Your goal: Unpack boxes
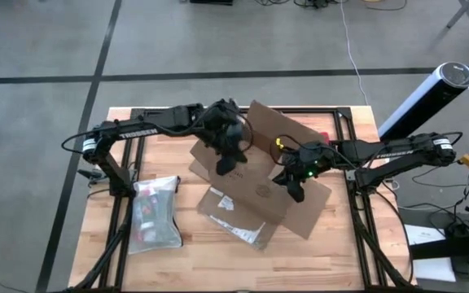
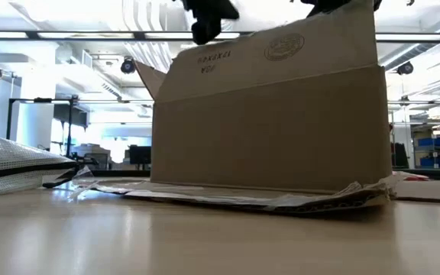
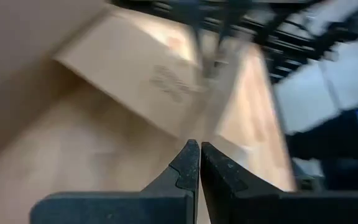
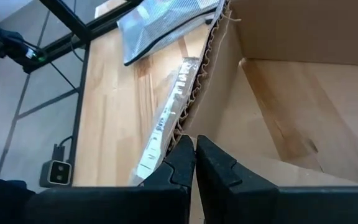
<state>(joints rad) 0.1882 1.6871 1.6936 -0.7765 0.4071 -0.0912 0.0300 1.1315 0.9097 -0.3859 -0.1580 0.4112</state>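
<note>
Where wooden table (image 1: 332, 252) meets grey floor (image 1: 39, 49)

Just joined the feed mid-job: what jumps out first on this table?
The opened cardboard box dominates mid-table, its flaps splayed open. Both arms reach in over it: the left hand above its left part and the right hand on its right side, both shut and empty. A mesh zip pouch lies at the table's left.

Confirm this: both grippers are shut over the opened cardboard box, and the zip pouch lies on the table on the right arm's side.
One thing is wrong: the zip pouch lies on the left arm's side, as the high view shows. The rest holds: the left gripper and right gripper are shut over the opened cardboard box.
</note>
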